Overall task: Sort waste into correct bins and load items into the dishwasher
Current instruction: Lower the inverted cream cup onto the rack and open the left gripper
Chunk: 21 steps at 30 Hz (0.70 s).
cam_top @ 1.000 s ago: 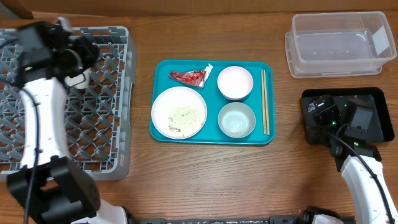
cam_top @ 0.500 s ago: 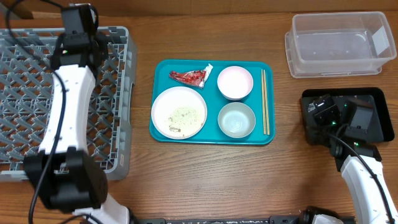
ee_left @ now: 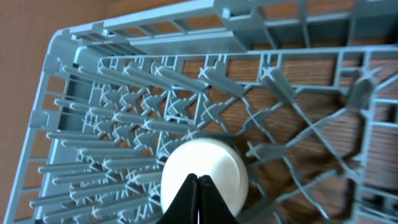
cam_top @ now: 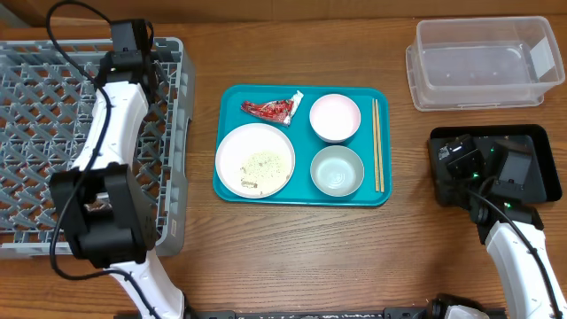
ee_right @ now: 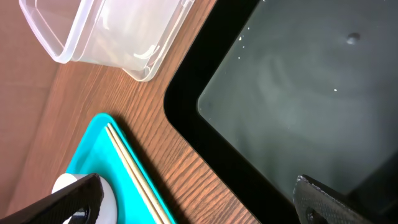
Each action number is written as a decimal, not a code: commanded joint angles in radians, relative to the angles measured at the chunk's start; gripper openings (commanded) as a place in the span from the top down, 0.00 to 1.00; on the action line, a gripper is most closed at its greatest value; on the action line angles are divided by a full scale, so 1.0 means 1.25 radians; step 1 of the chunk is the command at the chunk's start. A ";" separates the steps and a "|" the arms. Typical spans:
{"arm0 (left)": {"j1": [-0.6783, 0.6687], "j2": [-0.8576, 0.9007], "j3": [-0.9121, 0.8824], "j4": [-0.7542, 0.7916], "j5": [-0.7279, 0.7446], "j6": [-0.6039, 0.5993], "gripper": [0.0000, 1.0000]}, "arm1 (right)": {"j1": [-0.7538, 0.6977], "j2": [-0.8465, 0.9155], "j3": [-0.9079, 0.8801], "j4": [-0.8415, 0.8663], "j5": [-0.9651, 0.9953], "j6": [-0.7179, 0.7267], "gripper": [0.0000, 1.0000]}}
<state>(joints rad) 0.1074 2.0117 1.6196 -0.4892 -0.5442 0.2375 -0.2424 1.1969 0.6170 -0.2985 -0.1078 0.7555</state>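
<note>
A small white cup [ee_left: 219,167] stands on the lattice floor of the grey dishwasher rack [cam_top: 35,133]. My left gripper [ee_left: 199,178] hovers just above the cup, shut with nothing between its fingers. On the teal tray [cam_top: 226,190] lie the red wrapper [cam_top: 270,108], a white plate [cam_top: 255,159] with pale crumbs [cam_top: 263,164], a pink bowl [cam_top: 335,118], a grey-blue bowl [cam_top: 337,170] and chopsticks [cam_top: 378,142]. My right gripper [ee_right: 196,186] stands open and empty over the left end of the black tray [cam_top: 532,142]. The clear tub [cam_top: 483,62] holds nothing.
The left arm [cam_top: 106,133] stretches across the rack's right side and hides the cup from overhead. Bare wooden table [cam_top: 292,257] lies between rack, teal tray and bins. The rack's pegs [ee_left: 124,93] stand close around the cup.
The left arm has turned and come down over the rack's back right part, staying shut. The cup, visible overhead a second ago, is now under the arm. The right arm has not moved.
</note>
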 commanded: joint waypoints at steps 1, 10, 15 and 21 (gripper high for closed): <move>0.005 0.044 0.010 0.027 -0.032 0.042 0.96 | -0.002 -0.008 0.020 0.004 -0.002 0.000 0.00; 0.019 0.075 0.010 0.085 -0.032 0.045 0.96 | -0.002 -0.008 0.020 0.004 -0.002 0.000 0.00; 0.033 0.075 0.010 0.077 -0.086 0.045 0.96 | -0.002 -0.008 0.020 0.004 -0.001 0.000 0.00; 0.049 0.075 0.010 -0.002 -0.068 0.043 0.96 | -0.002 -0.008 0.020 0.004 -0.002 0.000 0.00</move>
<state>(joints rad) 0.1505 2.0895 1.6310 -0.4480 -0.6296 0.2741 -0.2424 1.1969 0.6170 -0.2985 -0.1074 0.7551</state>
